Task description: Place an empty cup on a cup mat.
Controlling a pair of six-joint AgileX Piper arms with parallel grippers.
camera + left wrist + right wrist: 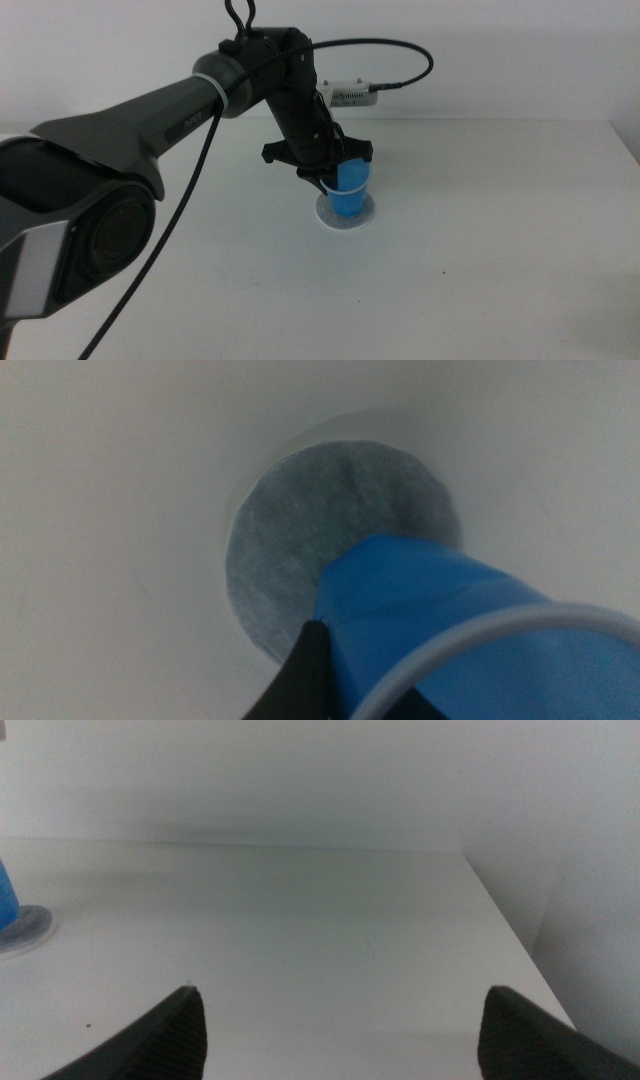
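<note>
The bright-blue cup (352, 190) is held over the round grey cup mat (345, 216) near the middle of the table. My left gripper (336, 166) is shut on the cup's rim, with one jaw outside the wall. In the middle view the cup (450, 610) is about upright over the mat (320, 530), its base inside the mat's edge. I cannot tell if the base touches the mat. My right gripper (350, 1025) is open and empty, low over the table to the right. It sees a sliver of the cup (5, 895) and the mat (25, 925).
A small white device (350, 93) with a black cable is mounted on the left arm near its wrist, above the table. The table's right edge (510, 930) and a wall show in the right wrist view.
</note>
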